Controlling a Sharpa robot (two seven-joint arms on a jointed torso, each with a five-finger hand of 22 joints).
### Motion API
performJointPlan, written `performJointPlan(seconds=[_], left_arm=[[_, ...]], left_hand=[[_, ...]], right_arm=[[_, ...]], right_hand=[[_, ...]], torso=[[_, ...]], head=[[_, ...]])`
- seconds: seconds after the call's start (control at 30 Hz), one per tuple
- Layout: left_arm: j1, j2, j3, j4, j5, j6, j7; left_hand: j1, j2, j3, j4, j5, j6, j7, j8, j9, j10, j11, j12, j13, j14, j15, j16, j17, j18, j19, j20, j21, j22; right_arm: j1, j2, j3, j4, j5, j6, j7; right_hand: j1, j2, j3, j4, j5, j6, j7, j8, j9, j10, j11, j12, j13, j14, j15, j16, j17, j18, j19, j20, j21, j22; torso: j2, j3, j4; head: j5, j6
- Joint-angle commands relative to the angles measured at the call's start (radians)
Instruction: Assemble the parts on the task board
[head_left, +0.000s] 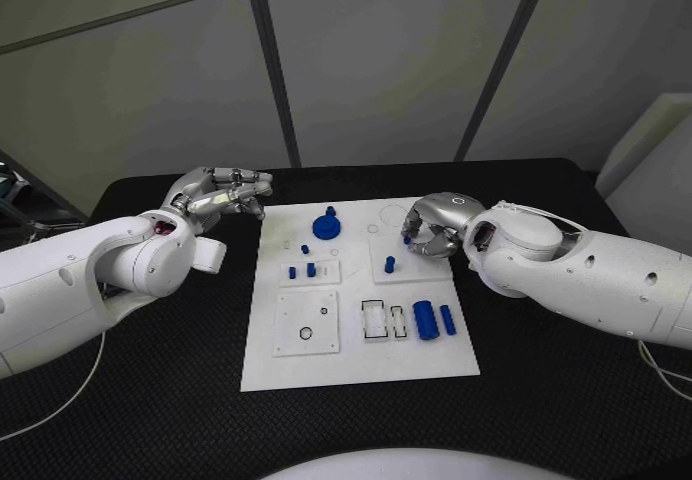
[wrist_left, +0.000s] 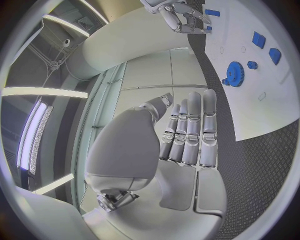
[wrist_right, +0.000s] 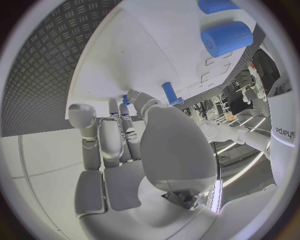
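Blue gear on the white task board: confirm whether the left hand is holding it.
No: the blue gear lies on the board, apart from the left hand.

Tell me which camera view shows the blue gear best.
The head view: the blue gear lies unobstructed near the far edge of the task board, seen from above, its position among the other parts clear. The left wrist view shows it too, whole, but bent by the fisheye. In the right wrist view I cannot make it out.

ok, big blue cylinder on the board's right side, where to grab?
The large cylinder lies flat lengthwise. Probably best to come from above and pinch across its round sides at mid-length. The thinner cylinder sits close on its right, so finger room looks tight there.
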Motion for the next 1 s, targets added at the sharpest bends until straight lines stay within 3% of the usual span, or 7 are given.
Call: performJointPlan(seconds=[0.03,0.27,0.57,1.0], left_arm=[[0.001,0.001,0.001,-0.002,0.015,0.006,0.02],[0.001,0.003,0.001,-0.006,0.015,0.013,0.012],[0.001,0.005,0.001,-0.009,0.004,0.018,-0.001],[0.001,0.007,0.001,-0.009,-0.015,0.021,-0.011]], left_hand=[[0.003,0.01,-0.003,-0.001,-0.002,0.001,0.005,-0.004,-0.001,-0.003,0.002,0.006,-0.001,-0.006,0.0,-0.006,-0.001,-0.002,-0.003,-0.001,-0.006,-0.001],[0.004,0.011,-0.005,-0.003,-0.002,-0.002,0.007,-0.006,-0.002,-0.003,0.002,0.006,-0.001,-0.005,0.0,-0.007,-0.003,-0.003,-0.001,-0.001,-0.008,-0.002],[0.003,0.011,-0.007,-0.003,-0.002,-0.005,0.009,-0.008,-0.003,-0.005,0.004,0.006,-0.002,-0.004,0.001,-0.009,-0.005,-0.003,0.0,0.0,-0.01,-0.004],[0.009,0.02,-0.012,-0.007,-0.002,0.005,0.007,-0.003,-0.002,-0.01,0.004,0.007,-0.004,0.004,0.001,-0.006,-0.009,-0.002,0.012,-0.001,-0.009,-0.005]], right_arm=[[0.001,0.004,0.0,-0.003,-0.016,-0.028,-0.01],[0.001,0.011,0.0,-0.007,-0.017,-0.022,-0.006],[0.001,0.014,0.0,-0.007,-0.03,0.013,-0.021],[0.0,0.026,0.0,-0.015,-0.045,0.038,-0.038]], right_hand=[[0.005,-0.001,0.008,0.002,-0.001,-0.006,0.005,-0.007,-0.001,0.006,0.001,-0.005,-0.003,0.031,0.007,0.005,0.002,-0.019,0.004,0.003,0.005,0.003],[0.009,0.003,0.018,-0.002,-0.005,0.0,0.006,-0.009,0.001,0.02,0.001,-0.004,-0.008,0.033,0.007,0.012,0.01,-0.021,0.008,0.004,0.013,0.014],[0.048,0.034,0.065,-0.043,-0.031,0.089,-0.019,0.026,0.018,0.121,-0.029,0.023,-0.003,0.035,-0.017,0.018,0.008,-0.032,0.039,-0.016,0.065,0.089],[0.043,0.041,0.075,-0.055,-0.043,0.111,-0.027,0.031,0.022,0.14,-0.036,0.016,-0.005,0.035,-0.024,0.019,0.005,-0.034,0.043,-0.023,0.076,0.102]], torso=[[-0.001,0.0003,-0.0005],[-0.001,0.0002,-0.0001],[-0.001,0.0002,-0.0006],[-0.001,-0.0006,-0.0001]], head=[[0.001,-0.001],[0.002,-0.001],[0.003,-0.003],[0.004,-0.007]])
